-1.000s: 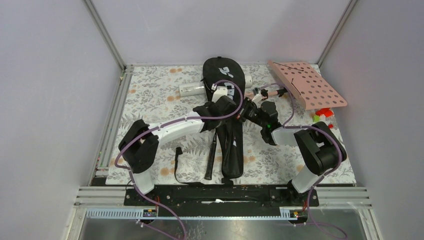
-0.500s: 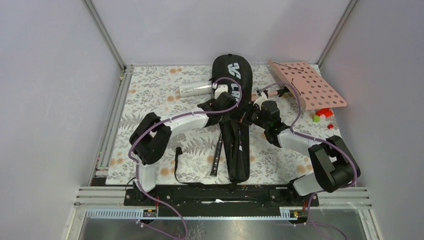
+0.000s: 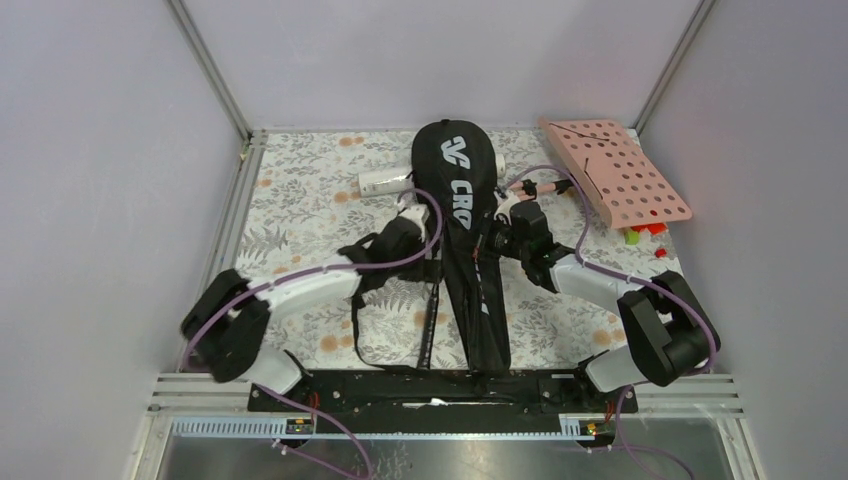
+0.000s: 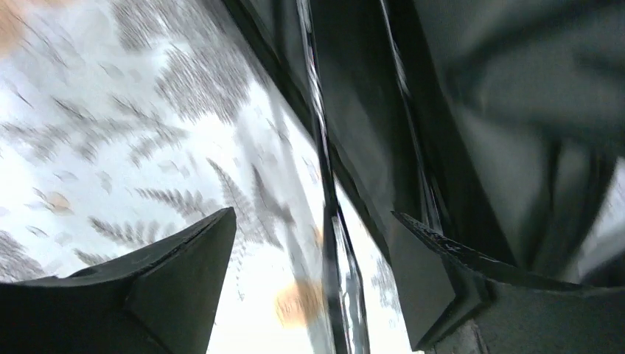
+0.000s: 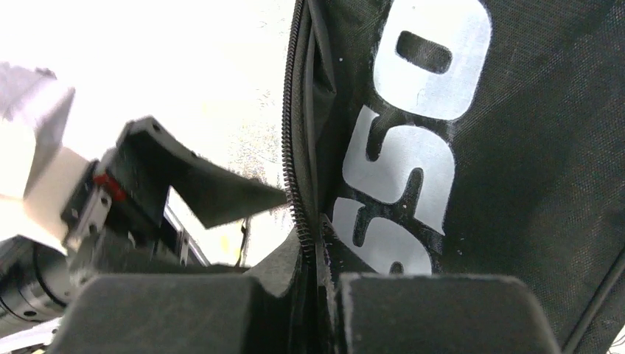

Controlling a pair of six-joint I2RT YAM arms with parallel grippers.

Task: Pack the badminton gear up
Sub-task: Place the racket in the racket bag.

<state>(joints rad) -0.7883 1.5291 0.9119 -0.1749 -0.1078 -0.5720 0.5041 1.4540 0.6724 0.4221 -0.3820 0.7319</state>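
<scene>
The black racket-shaped fabric bag (image 3: pixel 466 275) lies lengthways on the floral surface (image 3: pixel 300 200): limp and light, I'd say, best taken by its stiffer zip edge, where the right end effector (image 5: pixel 318 269) pinches it. Just left of the bag, the left end effector (image 4: pixel 313 221) hangs spread.

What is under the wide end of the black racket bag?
A white tube crosses under the bag: one end shows at its left side, a short white piece at its right. The tube's middle is covered, and the bag's contents cannot be seen.
</scene>
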